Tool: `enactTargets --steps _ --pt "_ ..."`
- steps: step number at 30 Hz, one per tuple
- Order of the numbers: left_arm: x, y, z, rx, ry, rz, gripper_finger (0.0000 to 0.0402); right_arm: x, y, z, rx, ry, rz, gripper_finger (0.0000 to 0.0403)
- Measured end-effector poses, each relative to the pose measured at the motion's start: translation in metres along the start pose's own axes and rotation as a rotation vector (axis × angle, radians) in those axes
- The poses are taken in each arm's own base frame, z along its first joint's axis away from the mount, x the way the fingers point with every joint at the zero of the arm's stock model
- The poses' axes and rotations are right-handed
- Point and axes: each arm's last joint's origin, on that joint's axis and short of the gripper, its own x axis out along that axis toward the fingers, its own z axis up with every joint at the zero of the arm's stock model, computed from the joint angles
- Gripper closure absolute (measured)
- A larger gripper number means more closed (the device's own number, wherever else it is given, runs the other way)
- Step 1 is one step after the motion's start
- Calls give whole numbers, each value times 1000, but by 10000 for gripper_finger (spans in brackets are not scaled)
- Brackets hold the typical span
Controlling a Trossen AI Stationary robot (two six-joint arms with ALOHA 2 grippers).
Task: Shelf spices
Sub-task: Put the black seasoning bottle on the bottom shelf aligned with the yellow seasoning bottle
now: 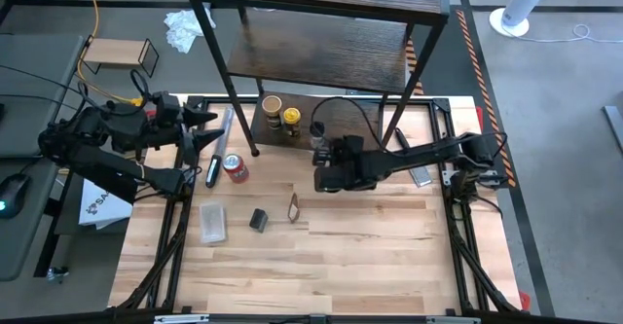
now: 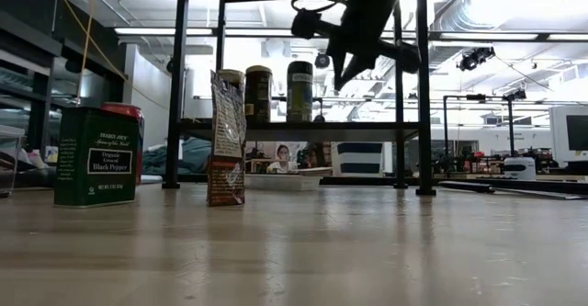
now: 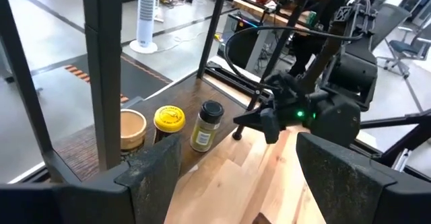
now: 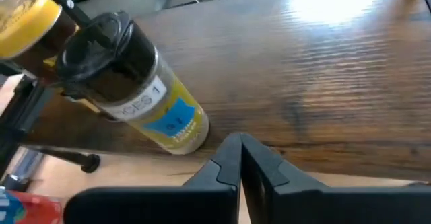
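Left gripper waits at the table's left edge, fingers wide, holding nothing. Black pepper box still on the table. Three jars on the shelf's bottom board: tan-lidded jar, yellow-lidded jar, dark-lidded jar. Right gripper just beside the dark one, pinched closed, empty.

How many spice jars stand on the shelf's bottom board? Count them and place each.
3, in a row on the shelf bottom board: tan-lidded jar, yellow-lidded jar beside it, black-lidded jar nearest the right gripper. The boards above could hide more.
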Motion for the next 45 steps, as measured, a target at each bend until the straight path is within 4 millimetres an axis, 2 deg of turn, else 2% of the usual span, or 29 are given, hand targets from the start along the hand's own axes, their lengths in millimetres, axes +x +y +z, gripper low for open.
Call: enactTargets --steps 6,11,18,24,30,36,40,45 --pt "0 0 0 0 -6 12 113 15 7 11 37 20 16 402" --pt "0 0 0 -1 -6 12 113 14 20 10 10 75 127 403" --pt "0 1 1 0 -17 31 113 26 22 22 23 50 119 403" --pt "0 1 1 0 -18 33 113 31 28 26 16 109 179 403" --pt "0 1 1 1 -26 49 113 39 32 36 52 63 191 403" --pt "0 2 1 2 -27 53 113 48 32 46 -15 59 204 403" --pt "0 2 1 4 -24 54 113 45 27 45 -107 112 178 403" --pt "0 2 0 6 -22 56 113 36 27 30 -130 209 205 403"
